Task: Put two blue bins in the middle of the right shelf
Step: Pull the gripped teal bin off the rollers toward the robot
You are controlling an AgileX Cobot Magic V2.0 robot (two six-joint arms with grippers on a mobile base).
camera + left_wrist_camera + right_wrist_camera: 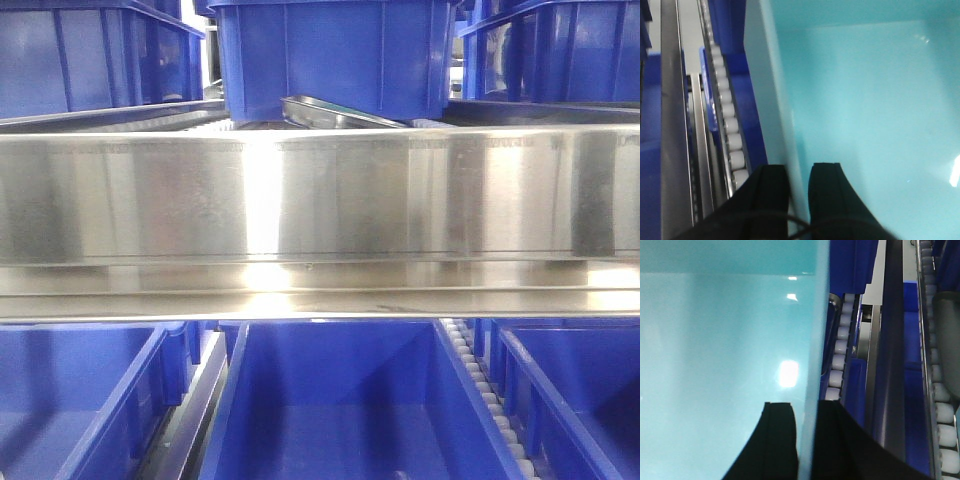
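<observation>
The left gripper (pixel 799 167) was almost closed. Its two black fingers pinched the side wall of a pale blue bin (pixel 865 125), one finger inside and one outside. The part of that bin's interior in view was bare glossy plastic with glints of light. Just outside the bin wall ran a roller track (pixel 725 110), with a dark blue bin (pixel 754 115) between the two. The right gripper (pixel 804 404) clamped a pale blue bin wall (pixel 817 315) the same way; whether this was the same bin could not be told. Beside that wall lay a second roller track (pixel 840 355).

Farther off, in the front view, the shelf's shiny front rail (pixel 320 195) crossed the whole frame. Below it sat a lower royal-blue bin (pixel 330 400), its visible inside bare. Above it stood an upper royal-blue bin (pixel 330 50) over a steel tray (pixel 330 112). Faint marks along the rail's top edge were too blurred to read.
</observation>
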